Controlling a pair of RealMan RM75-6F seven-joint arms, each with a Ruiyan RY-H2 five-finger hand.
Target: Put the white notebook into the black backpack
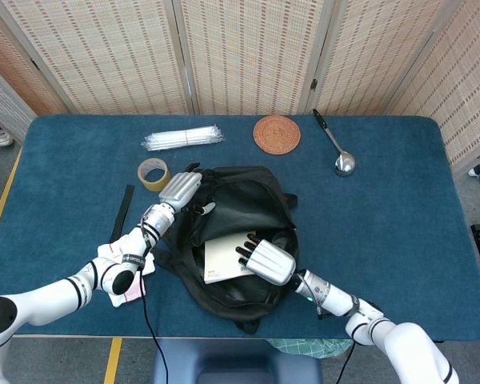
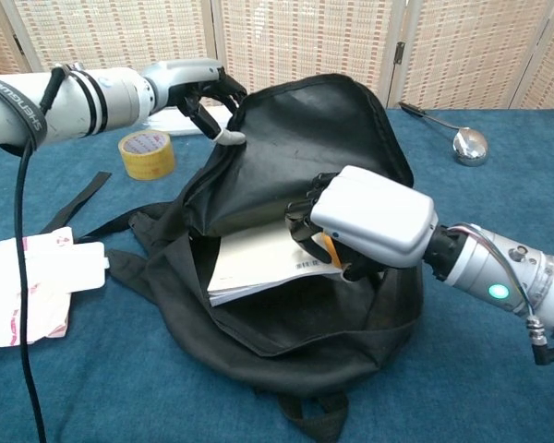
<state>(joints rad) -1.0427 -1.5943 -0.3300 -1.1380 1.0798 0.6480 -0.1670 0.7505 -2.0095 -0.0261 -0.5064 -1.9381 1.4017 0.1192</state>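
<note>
- The white notebook [image 2: 258,263] lies partly inside the open mouth of the black backpack [image 2: 305,175], its page edges and one corner showing past the zip line.
- The right hand [image 2: 365,221] rests on top of the notebook inside the opening, fingers gripping its right edge; an orange strip shows just under them.
- The left hand [image 2: 198,92] pinches the backpack's upper rim with its white-tipped thumb, holding the flap up so the mouth gapes.
- The backpack is soft, creased black fabric, slumped mid-table, with straps trailing toward the near edge.
- Beside it on the left lie a white packet with pink print [image 2: 28,286] and a loose black strap [image 1: 125,210].
- Further back sit a roll of tan tape [image 1: 153,173], a bundle of clear plastic straws [image 1: 183,138], a round woven coaster [image 1: 277,133] and a metal ladle [image 1: 337,150].
- The blue table cloth [image 1: 400,208] is bare to the right of the backpack.
</note>
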